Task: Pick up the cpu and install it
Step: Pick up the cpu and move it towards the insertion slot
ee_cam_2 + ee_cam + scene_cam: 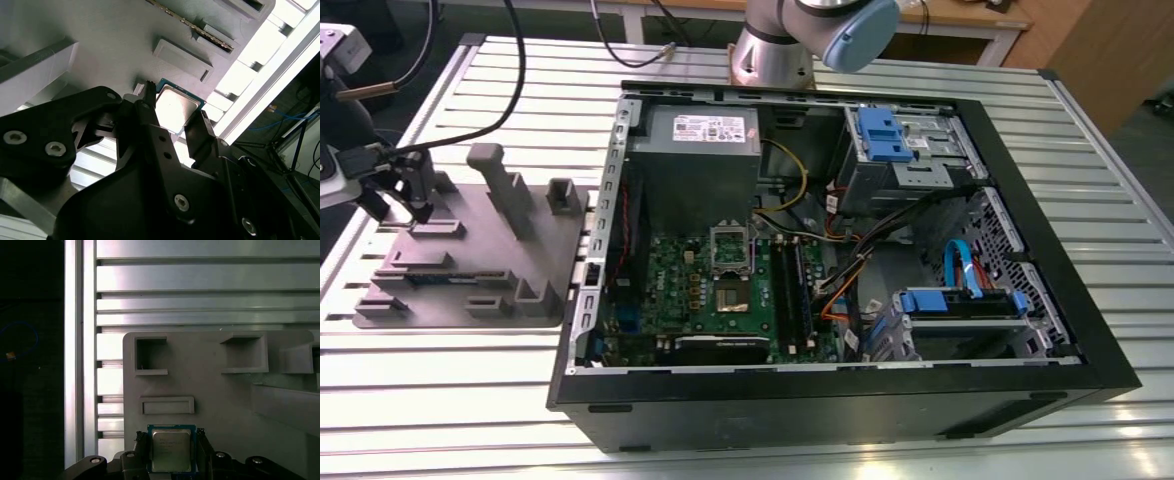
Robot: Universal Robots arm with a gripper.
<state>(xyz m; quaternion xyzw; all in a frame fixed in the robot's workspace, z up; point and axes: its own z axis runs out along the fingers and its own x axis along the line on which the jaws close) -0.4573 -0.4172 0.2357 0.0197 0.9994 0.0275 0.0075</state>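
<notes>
Because the cpu (171,450) is held clear of the grey plate (210,385) right between the fingertips (202,440), a good pick here, I judge, depends on staying closed squarely and gently on two opposite edges. The pads should sit low enough to catch the thin rim rather than ride over the lid. In both wrist views the gripper (175,112) brackets the chip with its jaws set narrow, each against an edge. A raised frame (166,405) on the plate sits just ahead of the fingertips. In the exterior view the gripper points straight down at the plate, well apart from the open computer case (854,400), beyond which the arm's base (781,50) stands.
</notes>
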